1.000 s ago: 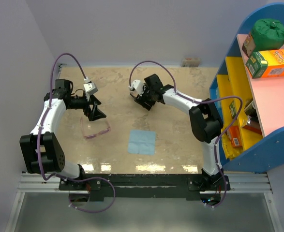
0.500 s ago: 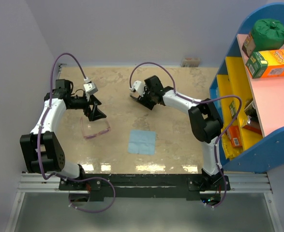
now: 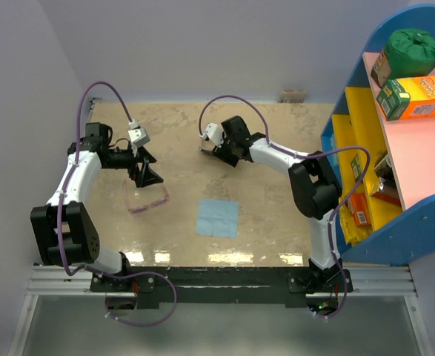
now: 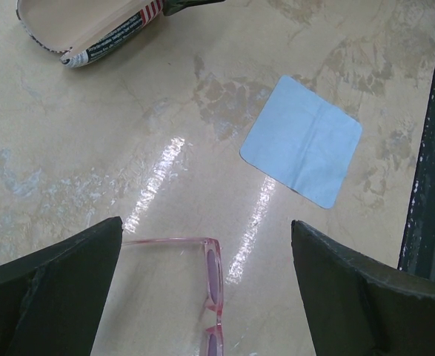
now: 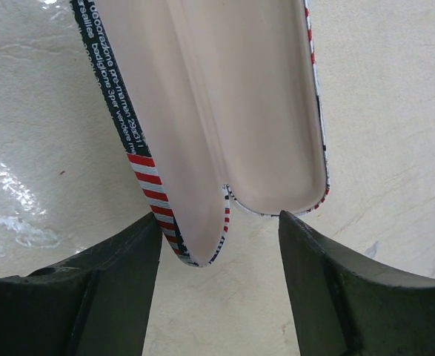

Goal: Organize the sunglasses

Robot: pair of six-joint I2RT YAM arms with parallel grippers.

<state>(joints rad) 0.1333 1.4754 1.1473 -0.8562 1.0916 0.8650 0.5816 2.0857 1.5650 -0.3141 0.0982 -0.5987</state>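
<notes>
The sunglasses [image 3: 144,199], pink translucent with unfolded arms, lie on the table's left side. In the left wrist view they [image 4: 213,278] lie between and below my fingers. My left gripper [image 3: 147,172] is open and empty just behind them, also seen in the left wrist view [image 4: 206,245]. The flag-print case [image 5: 232,96] lies open, its cream inside up; it also shows in the left wrist view [image 4: 91,30]. My right gripper [image 5: 218,230] is open, its fingertips on either side of the case's near end. In the top view the right gripper [image 3: 214,148] covers most of the case.
A light blue cloth [image 3: 218,217] lies flat near the table's middle front, also seen in the left wrist view [image 4: 301,141]. A blue, yellow and pink shelf [image 3: 395,148] with boxes stands along the right edge. Walls close the back and left.
My right gripper has shifted slightly right and toward the back at the case. The left arm, sunglasses and cloth have not moved.
</notes>
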